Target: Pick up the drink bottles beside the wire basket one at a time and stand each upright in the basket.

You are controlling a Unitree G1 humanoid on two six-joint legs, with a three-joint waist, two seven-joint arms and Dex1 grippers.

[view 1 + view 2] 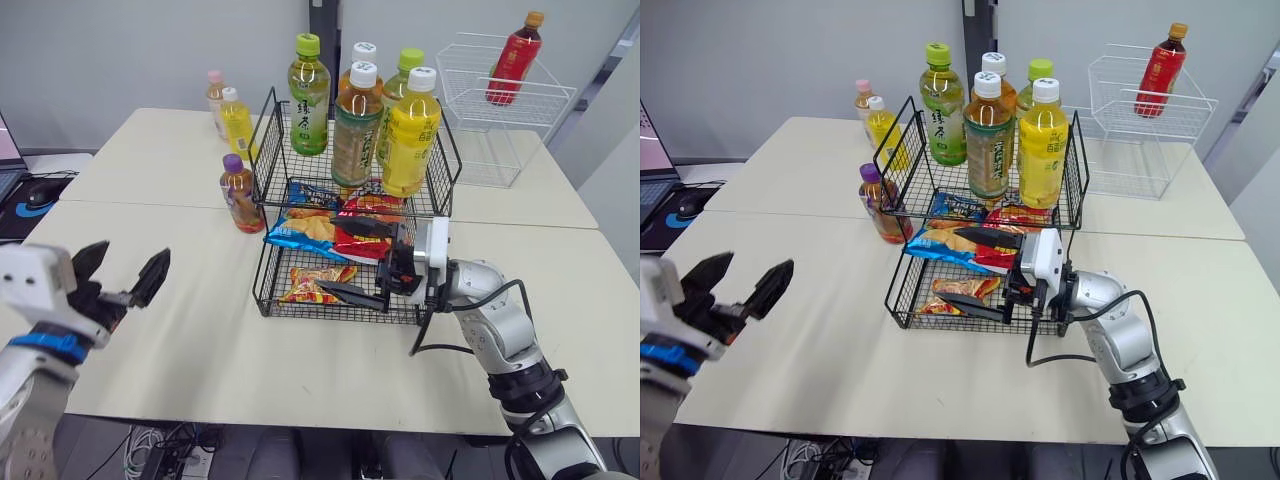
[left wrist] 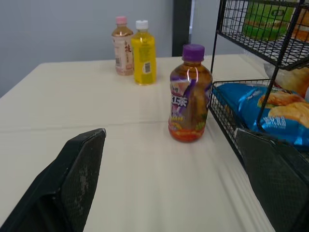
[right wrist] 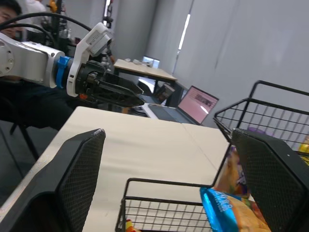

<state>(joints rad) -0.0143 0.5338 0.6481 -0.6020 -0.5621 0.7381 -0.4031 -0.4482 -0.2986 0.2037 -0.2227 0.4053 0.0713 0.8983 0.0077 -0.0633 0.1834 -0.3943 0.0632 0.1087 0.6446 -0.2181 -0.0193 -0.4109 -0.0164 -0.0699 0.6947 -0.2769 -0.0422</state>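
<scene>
Five bottles [image 1: 357, 130] upright in wire basket [image 1: 300, 308] upper tier. Remaining on table [image 1: 180, 340] beside it: purple-cap bottle [image 1: 240, 195], yellow bottle [image 1: 237, 125], pink-cap bottle [image 1: 213, 98]. Left gripper [image 1: 130, 258] jaws apart, empty. Right gripper [image 1: 328, 254] jaws apart at lower tier.

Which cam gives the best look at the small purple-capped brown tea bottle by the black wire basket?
Left wrist view: the small purple-capped brown tea bottle stands upright, whole and unobstructed, label facing the camera, beside the black wire basket. Both eye views show it smaller, at the basket's left side.
</scene>
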